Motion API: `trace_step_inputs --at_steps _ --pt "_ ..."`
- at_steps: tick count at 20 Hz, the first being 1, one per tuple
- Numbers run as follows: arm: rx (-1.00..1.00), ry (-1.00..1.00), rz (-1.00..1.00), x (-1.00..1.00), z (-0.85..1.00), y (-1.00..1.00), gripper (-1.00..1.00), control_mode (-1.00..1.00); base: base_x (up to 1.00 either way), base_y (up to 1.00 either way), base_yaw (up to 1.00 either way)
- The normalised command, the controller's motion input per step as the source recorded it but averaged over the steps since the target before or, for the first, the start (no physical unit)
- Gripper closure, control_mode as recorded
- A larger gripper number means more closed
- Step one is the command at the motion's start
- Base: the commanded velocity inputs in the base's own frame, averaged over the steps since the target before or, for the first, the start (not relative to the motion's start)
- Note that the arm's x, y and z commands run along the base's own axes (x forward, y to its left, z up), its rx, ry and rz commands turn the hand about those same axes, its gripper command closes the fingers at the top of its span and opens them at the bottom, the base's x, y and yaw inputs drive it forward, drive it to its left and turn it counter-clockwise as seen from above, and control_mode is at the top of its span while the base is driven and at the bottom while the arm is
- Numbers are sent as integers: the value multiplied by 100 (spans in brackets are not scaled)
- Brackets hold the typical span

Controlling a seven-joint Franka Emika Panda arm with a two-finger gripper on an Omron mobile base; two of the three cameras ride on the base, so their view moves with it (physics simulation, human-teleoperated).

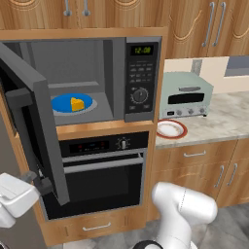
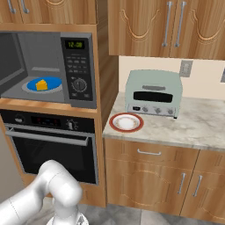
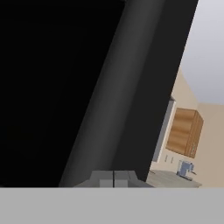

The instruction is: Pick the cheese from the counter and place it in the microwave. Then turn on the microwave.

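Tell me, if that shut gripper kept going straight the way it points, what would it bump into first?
Most likely the open microwave door. In the hand view the gripper is shut with its tips right up against the door's dark surface, apparently touching, though depth is hard to judge.

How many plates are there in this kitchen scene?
2. A blue plate sits inside the open microwave with the cheese on it. A red-rimmed white plate lies on the counter in front of the toaster oven. More may be behind closed cupboards.
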Motion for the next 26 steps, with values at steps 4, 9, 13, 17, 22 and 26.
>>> trace_step_inputs --at_steps 4,9,13,17,22,26 --pt "0 0 -3 36 -13 10 100 -100 0 0 0" --pt "0 -1 -5 32 -12 -1 100 -100 0 0 0" --pt "0 -3 -7 28 -2 -19 100 -100 0 0 0" --pt "1 -2 -7 29 0 -20 100 -100 0 0 0" --pt "1 -3 -4 38 0 -15 100 -100 0 0 0" --pt "1 -3 0 51 0 -12 100 -100 0 0 0"
